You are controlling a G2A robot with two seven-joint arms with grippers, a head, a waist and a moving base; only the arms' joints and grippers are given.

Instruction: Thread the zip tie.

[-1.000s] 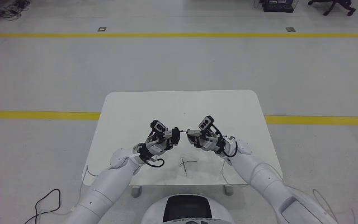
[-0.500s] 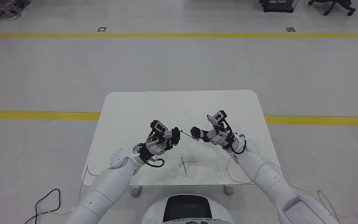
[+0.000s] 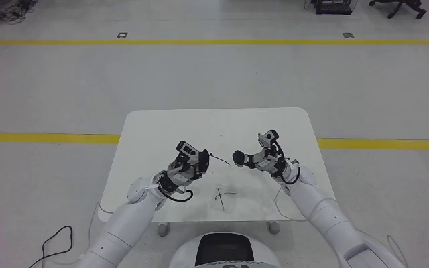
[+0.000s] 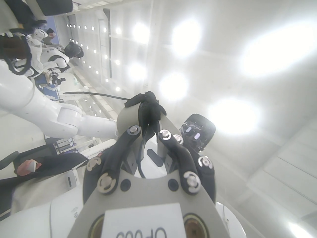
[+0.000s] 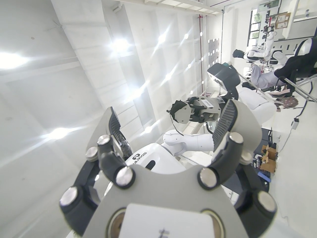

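Observation:
My left gripper [image 3: 203, 159] is held above the middle of the white table [image 3: 167, 127] and is shut on a black zip tie [image 3: 216, 159]. In the left wrist view the fingertips [image 4: 135, 111] pinch the zip tie [image 4: 148, 102]; its thin tail sticks out sideways and a loop of strap hangs back between the fingers. My right gripper [image 3: 239, 159] is a short way to the right of the tail's tip, apart from it. It is open [image 5: 171, 107] with nothing between its ribbed pads [image 5: 224, 122]. It faces the left gripper [image 5: 190, 112], from which the zip tie [image 5: 172, 122] dangles.
A black cross mark [image 3: 224, 195] is drawn on the table near the front edge, below and between the two grippers. Yellow floor lines [image 3: 60, 138] run past the table on both sides.
My right gripper has drawn back to the right, away from the zip tie's tail, and its wrist has turned. My left gripper has shifted slightly left, still holding the tie.

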